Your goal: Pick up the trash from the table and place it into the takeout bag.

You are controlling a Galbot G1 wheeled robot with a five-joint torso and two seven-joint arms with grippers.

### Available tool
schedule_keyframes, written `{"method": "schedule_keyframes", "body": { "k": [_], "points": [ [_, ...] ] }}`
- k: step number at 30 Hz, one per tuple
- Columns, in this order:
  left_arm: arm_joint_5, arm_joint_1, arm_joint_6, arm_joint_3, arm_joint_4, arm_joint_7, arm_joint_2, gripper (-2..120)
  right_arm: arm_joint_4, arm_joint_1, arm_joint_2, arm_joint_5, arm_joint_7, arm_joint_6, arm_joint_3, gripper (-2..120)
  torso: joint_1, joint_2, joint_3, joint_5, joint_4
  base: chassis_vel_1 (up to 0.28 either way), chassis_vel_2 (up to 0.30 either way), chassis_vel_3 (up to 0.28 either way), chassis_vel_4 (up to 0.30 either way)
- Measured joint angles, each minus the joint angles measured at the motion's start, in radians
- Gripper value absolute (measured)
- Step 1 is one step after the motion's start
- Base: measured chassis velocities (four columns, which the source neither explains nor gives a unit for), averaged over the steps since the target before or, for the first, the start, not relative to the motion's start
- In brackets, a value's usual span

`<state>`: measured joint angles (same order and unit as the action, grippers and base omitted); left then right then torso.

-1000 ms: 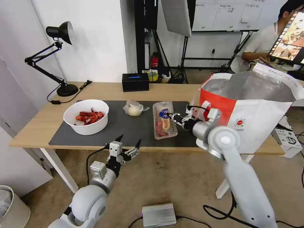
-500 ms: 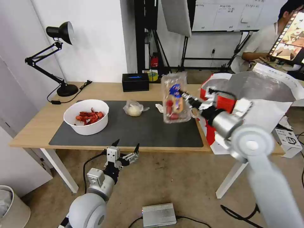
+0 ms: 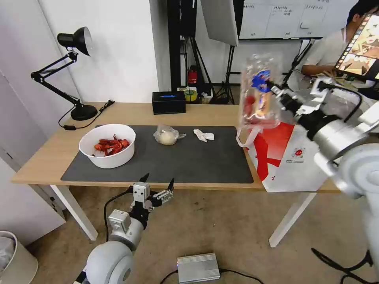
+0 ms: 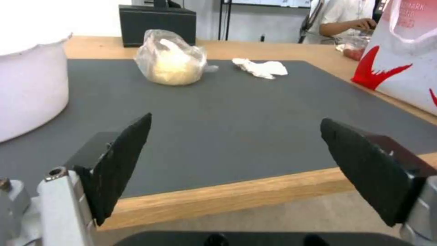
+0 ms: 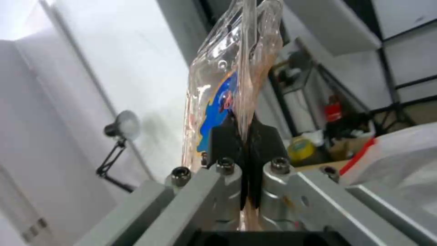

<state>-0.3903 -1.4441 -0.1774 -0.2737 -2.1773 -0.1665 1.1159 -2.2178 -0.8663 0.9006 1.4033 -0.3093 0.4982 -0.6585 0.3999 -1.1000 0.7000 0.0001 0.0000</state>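
bright, even indoor light; raised clamshell box motion-blurred.

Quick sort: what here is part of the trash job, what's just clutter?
Job:
clamshell box, pinched in right end effector, raised by the takeout bag
bowl of crayfish shells
clear bag with whitish lump
crumpled tissue
left end effector, open, in front of the table edge

Clutter:
desk lamp
black box

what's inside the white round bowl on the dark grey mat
Red crayfish shells lie heaped in the white round bowl. Its near wall hides the bottom, so how deep the heap goes cannot be seen.
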Motion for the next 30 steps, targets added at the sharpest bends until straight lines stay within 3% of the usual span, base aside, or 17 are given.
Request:
{"method": "schedule_keyframes", "body": {
  "k": [15,30],
  "points": [
    [0.001,-0.002,0.0,0.016,0.005,0.0,0.017,100,0.107,0.016,-0.075,-0.032,-0.039,-0.046,-0.057,0,0.0,0.0,0.0,0.0,0.0,0.0,0.0,0.0,0.0],
    [0.0,0.001,0.006,0.019,0.005,0.0,0.013,100,0.137,-0.025,-0.064,-0.049,-0.074,-0.044,-0.082,0,0.0,0.0,0.0,-0.0001,0.0,0.0,0.0,0.0,0.0]
  ]
}}
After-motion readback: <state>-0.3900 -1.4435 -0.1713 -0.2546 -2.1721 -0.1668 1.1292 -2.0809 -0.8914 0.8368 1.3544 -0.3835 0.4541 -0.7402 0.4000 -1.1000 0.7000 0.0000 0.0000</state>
